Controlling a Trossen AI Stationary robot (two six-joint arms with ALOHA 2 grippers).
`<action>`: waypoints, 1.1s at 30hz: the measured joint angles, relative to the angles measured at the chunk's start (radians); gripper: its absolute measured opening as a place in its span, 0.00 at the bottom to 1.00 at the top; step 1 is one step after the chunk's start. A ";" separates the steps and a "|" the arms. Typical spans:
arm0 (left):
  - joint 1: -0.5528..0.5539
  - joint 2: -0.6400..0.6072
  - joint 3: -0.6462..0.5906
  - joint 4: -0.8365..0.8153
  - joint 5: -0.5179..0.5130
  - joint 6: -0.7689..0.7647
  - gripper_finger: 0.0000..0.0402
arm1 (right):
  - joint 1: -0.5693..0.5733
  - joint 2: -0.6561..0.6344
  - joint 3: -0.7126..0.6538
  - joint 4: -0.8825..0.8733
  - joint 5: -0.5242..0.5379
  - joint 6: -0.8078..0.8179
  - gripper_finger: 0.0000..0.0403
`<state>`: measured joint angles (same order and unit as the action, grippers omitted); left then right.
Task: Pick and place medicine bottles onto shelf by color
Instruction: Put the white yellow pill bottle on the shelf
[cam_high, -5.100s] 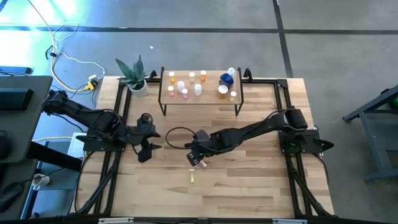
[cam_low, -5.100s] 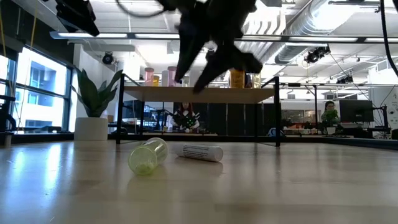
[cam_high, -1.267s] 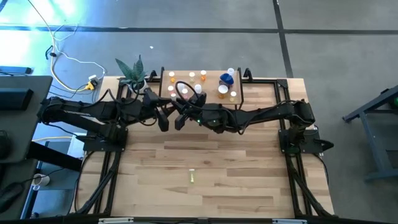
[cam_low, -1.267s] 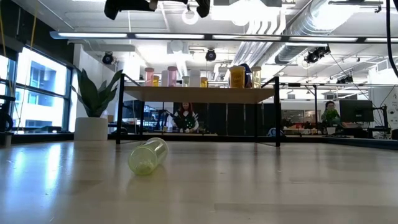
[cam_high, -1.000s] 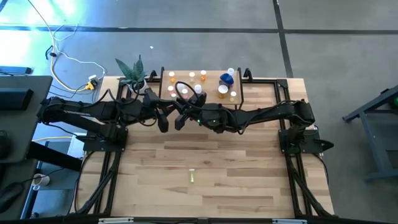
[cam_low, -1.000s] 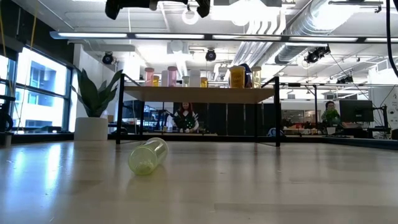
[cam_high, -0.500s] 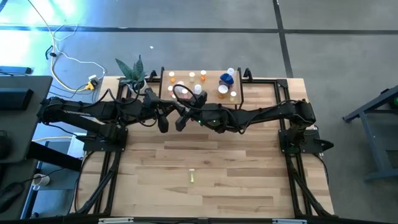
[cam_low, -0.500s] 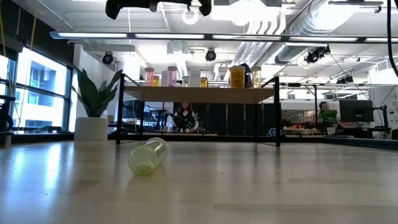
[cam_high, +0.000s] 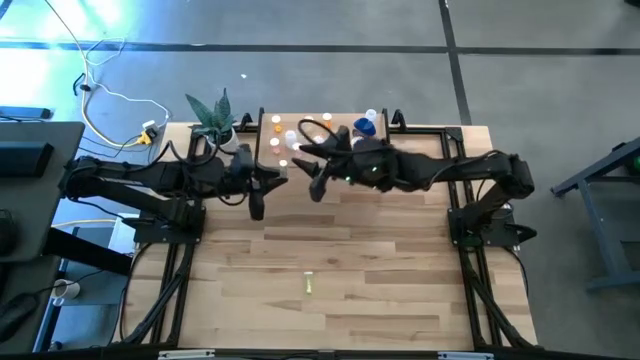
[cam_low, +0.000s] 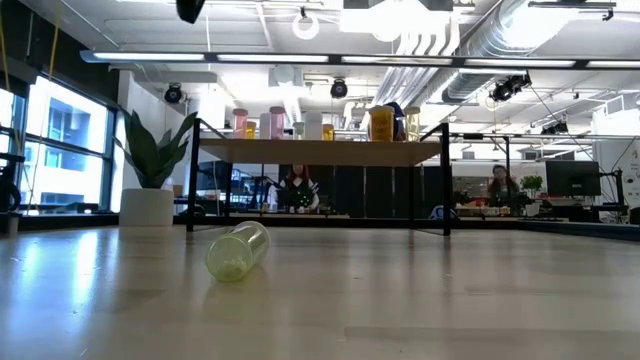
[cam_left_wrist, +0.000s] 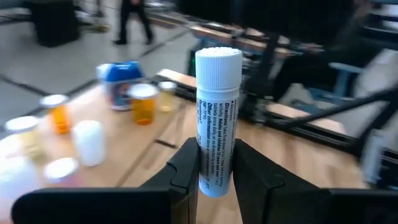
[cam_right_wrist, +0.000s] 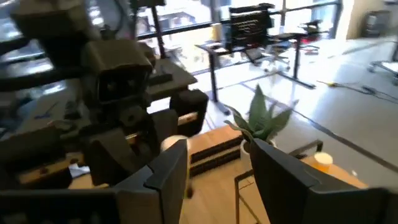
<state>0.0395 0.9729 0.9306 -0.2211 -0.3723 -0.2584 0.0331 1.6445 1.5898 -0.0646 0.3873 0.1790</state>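
My left gripper (cam_left_wrist: 216, 163) is shut on a white medicine bottle (cam_left_wrist: 217, 112) with a printed label, held in the air near the front of the shelf (cam_low: 320, 152). In the high view this gripper (cam_high: 260, 192) is left of my right gripper (cam_high: 316, 185). My right gripper (cam_right_wrist: 217, 180) stands open with nothing between its fingers, facing the left gripper. Several bottles stand on the shelf: pink (cam_low: 240, 124), orange (cam_low: 381, 123), blue (cam_left_wrist: 121, 84) and white (cam_left_wrist: 87, 142). A yellow-green bottle (cam_low: 238, 250) lies on its side on the table (cam_high: 309, 285). My left gripper pinches the white bottle's lower end (cam_left_wrist: 214, 180) between its two fingers (cam_left_wrist: 186, 167), one on each side of the round wall. The capped end (cam_left_wrist: 219, 59) stands out beyond the fingertips. The bottle is lifted clear of the table and the shelf.
A potted plant (cam_high: 213, 118) stands at the shelf's left end. The shelf's black legs (cam_low: 192, 180) stand on the table's far part. Bare wood spreads around the yellow-green bottle. People show in the room beyond (cam_low: 298, 190).
My right gripper has risen and moved toward the table's far edge, over the shelf's front, leaving the white bottle in my left gripper. The left gripper has risen and moved toward the shelf.
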 joint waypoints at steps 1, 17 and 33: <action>0.004 0.000 0.004 0.002 0.036 -0.004 0.15 | -0.009 -0.011 0.000 -0.001 -0.033 -0.025 0.41; 0.126 0.059 0.008 0.201 0.605 -0.026 0.15 | -0.218 -0.100 0.000 0.010 -0.859 -0.161 0.42; 0.191 0.268 0.008 0.524 0.754 0.012 0.16 | -0.297 -0.089 0.000 -0.020 -1.163 -0.135 0.42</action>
<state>0.2304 1.2414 0.9388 0.3030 0.3820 -0.2461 -0.2641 1.5554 1.5898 -0.0847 -0.7756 0.0443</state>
